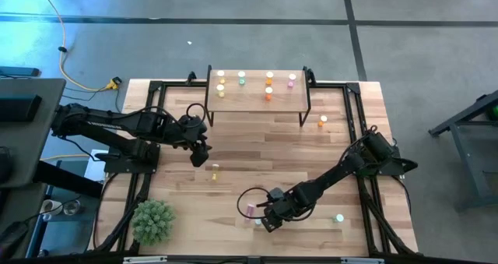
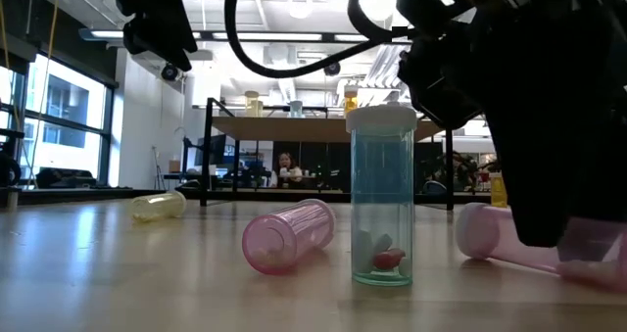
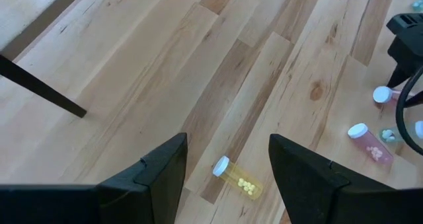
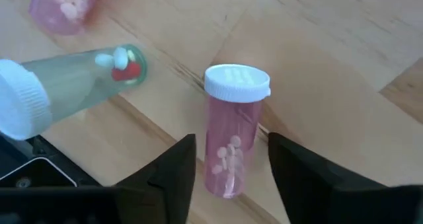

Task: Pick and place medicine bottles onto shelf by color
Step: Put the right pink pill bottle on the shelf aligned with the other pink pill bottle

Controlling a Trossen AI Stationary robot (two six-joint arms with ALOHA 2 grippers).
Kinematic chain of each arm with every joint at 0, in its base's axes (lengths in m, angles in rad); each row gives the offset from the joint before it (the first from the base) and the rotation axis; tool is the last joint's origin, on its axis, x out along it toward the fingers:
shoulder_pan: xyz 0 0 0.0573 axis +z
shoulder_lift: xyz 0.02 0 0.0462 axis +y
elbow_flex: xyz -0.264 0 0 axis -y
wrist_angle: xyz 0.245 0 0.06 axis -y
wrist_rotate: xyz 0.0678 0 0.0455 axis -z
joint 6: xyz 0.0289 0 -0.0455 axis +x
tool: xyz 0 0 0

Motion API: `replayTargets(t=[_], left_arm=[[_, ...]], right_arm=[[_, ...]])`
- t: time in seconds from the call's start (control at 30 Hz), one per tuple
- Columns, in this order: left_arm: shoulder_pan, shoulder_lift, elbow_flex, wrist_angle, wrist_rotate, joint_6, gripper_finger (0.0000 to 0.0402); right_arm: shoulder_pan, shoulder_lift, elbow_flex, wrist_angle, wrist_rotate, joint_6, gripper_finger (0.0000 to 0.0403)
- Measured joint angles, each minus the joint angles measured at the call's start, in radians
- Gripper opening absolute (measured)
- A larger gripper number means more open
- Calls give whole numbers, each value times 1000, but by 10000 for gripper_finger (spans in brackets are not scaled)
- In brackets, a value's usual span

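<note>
The shelf (image 1: 257, 102) stands at the table's far side with yellow, green, orange and pink bottles upright on it. My right gripper (image 4: 231, 143) is low over the near middle of the table, open. Its fingers stand on either side of a pink bottle (image 4: 230, 135) that lies on its side, with a small gap at each side. Close by lie another pink bottle (image 2: 289, 236) and an upright teal bottle (image 2: 382, 200). My left gripper (image 3: 228, 145) hangs open above a yellow bottle (image 3: 238, 178) lying on the table.
An orange bottle (image 1: 323, 121) stands right of the shelf's leg and a green one (image 1: 339, 217) near the front right. A small green plant (image 1: 152, 221) sits at the near left corner. A person (image 2: 286, 166) shows far behind the table.
</note>
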Motion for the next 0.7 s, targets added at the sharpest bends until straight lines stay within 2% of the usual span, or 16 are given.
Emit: replayTargets(t=[0.17, 0.3, 0.47, 0.6, 0.7], left_arm=[[0, 0, 0, 0, 16, -1, 204], [0, 0, 0, 0, 53, -1, 204], [0, 0, 0, 0, 113, -2, 204], [0, 0, 0, 8, 161, -3, 204], [0, 0, 0, 35, 201, 10, 204]], right_arm=[[-12, 2, -1, -14, -8, 1, 119], [-20, 3, -2, -16, -12, -34, 89], [-37, -16, -2, -20, 0, -113, 80], [-67, -62, -3, -3, 123, -187, 80], [-93, -100, -1, 18, 152, -247, 80]])
